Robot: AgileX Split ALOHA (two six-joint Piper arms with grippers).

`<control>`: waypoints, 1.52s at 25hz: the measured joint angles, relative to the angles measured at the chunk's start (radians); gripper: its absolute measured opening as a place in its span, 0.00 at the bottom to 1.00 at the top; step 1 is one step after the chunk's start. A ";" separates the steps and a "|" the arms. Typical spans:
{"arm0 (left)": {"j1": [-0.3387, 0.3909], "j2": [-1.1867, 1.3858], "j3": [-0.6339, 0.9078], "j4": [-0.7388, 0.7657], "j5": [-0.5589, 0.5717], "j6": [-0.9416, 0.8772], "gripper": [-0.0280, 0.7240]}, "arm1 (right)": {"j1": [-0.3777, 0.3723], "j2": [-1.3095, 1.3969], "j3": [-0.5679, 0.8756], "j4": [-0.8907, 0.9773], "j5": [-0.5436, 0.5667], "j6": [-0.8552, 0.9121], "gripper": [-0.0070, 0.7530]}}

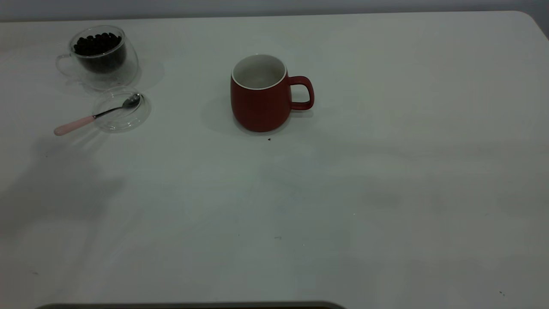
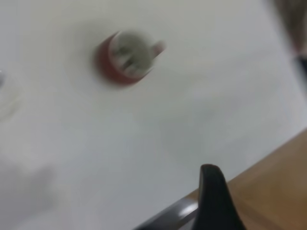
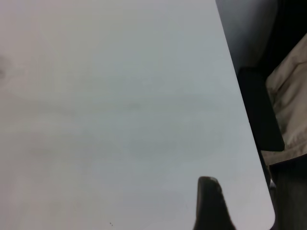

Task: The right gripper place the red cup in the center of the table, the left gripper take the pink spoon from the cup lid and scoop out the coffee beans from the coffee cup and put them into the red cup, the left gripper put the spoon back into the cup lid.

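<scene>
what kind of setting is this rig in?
Probably a lab or office bench staged for a coffee task: a plain white table holding only a red cup, a glass coffee cup of beans, and a pink spoon on a lid.

Little of the robot's body shows. In the left wrist view, one finger of the left hand [image 2: 213,201] appears as a black, rounded, tapering tip with a matte surface. The right hand [image 3: 208,203] shows the same: one dark, narrow finger with a blunt, rounded end.
</scene>
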State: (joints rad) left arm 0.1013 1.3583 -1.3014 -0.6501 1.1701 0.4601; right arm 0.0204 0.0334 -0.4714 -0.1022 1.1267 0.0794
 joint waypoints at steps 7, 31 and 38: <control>-0.095 -0.202 0.035 0.481 0.000 -0.342 0.73 | 0.000 0.000 0.000 0.000 0.000 0.000 0.68; -0.104 -1.059 0.814 0.640 -0.042 -0.446 0.73 | 0.000 0.000 0.000 0.000 0.000 0.000 0.68; -0.108 -1.191 0.815 0.640 -0.044 -0.446 0.73 | 0.000 0.000 0.000 0.000 0.000 0.000 0.68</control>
State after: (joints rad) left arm -0.0071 0.1675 -0.4859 -0.0105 1.1258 0.0141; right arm 0.0204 0.0334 -0.4714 -0.1022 1.1267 0.0794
